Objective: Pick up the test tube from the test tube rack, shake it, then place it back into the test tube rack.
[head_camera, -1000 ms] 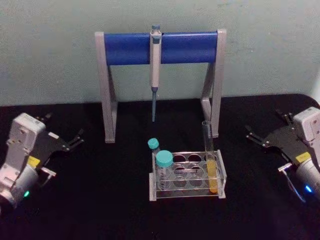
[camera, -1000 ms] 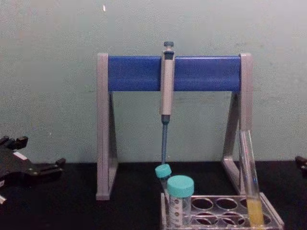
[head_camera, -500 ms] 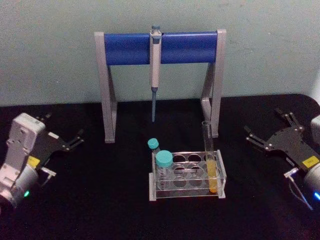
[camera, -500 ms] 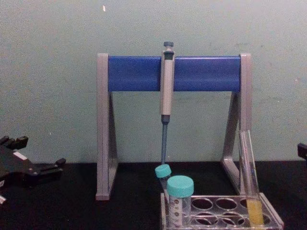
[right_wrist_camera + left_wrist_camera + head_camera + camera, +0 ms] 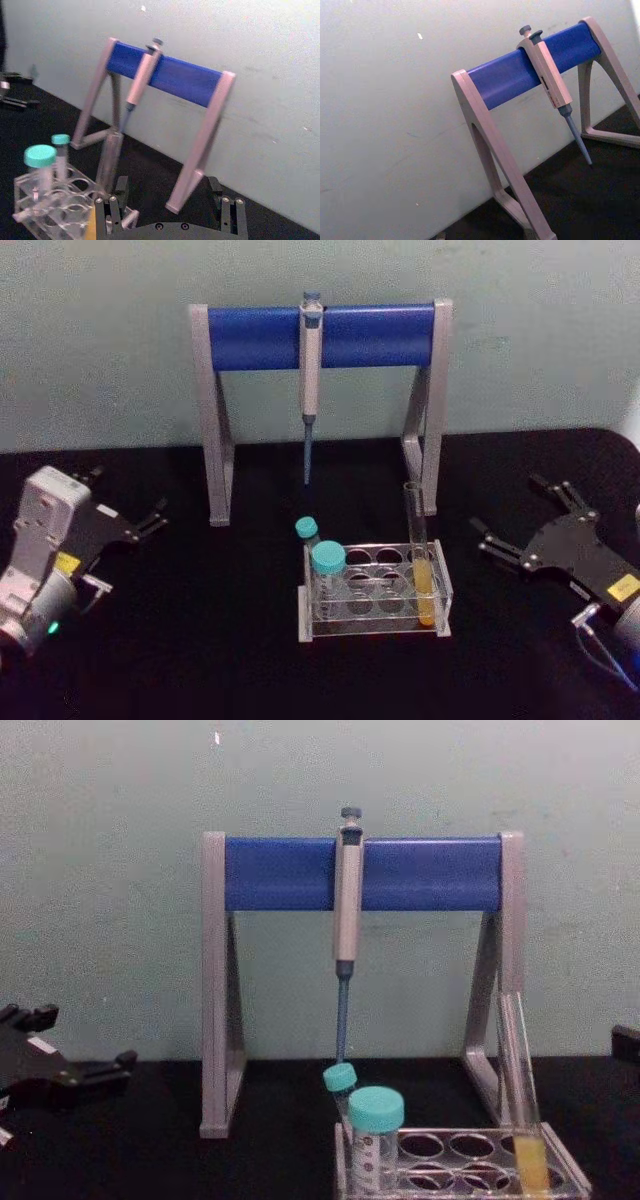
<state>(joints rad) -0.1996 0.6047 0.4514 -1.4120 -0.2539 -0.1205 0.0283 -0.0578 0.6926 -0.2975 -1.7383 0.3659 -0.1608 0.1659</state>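
The test tube [image 5: 417, 530], a long clear tube with yellow liquid low down, stands upright in the right end of the test tube rack [image 5: 372, 628]. In the chest view the test tube [image 5: 519, 1070] rises from the rack [image 5: 470, 1166] at the lower right. My right gripper [image 5: 505, 505] is open to the right of the rack, apart from it, fingers pointing toward the tube. The right wrist view has its fingers [image 5: 107, 210] spread wide, with the tube [image 5: 107, 157] and rack [image 5: 50, 207] just ahead. My left gripper [image 5: 130, 495] rests open at the far left.
Two teal-capped tubes [image 5: 327, 560] stand in the rack's left end. Behind the rack a tall grey-and-blue stand [image 5: 250, 338] holds a hanging pipette [image 5: 310, 370]. The black table [image 5: 230, 640] has free room on both sides of the rack.
My right gripper has moved left toward the rack and come further into the head view. The left gripper, tube and rack have not moved.
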